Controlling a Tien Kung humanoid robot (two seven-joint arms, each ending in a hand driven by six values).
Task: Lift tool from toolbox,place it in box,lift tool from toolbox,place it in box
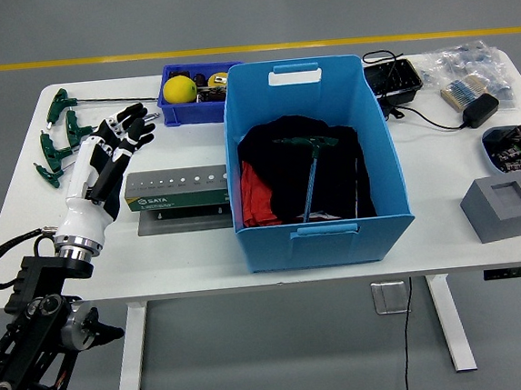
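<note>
Surface: white table (202, 255), grey floor.
Blue box (317, 163): dark cloth, 1 T-handle tool (311, 168).
Green toolbox (176, 189): beside box.
Left hand (103, 163): fingers spread, holding nothing, by toolbox's left end.

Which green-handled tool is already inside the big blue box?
The T-handle tool lying on the dark cloth in the big blue box. The other green-handled tools lie on the table's far left, by the left hand.

I am looking down from high at my side, the whole white table (202, 255) filling mid-frame.
</note>
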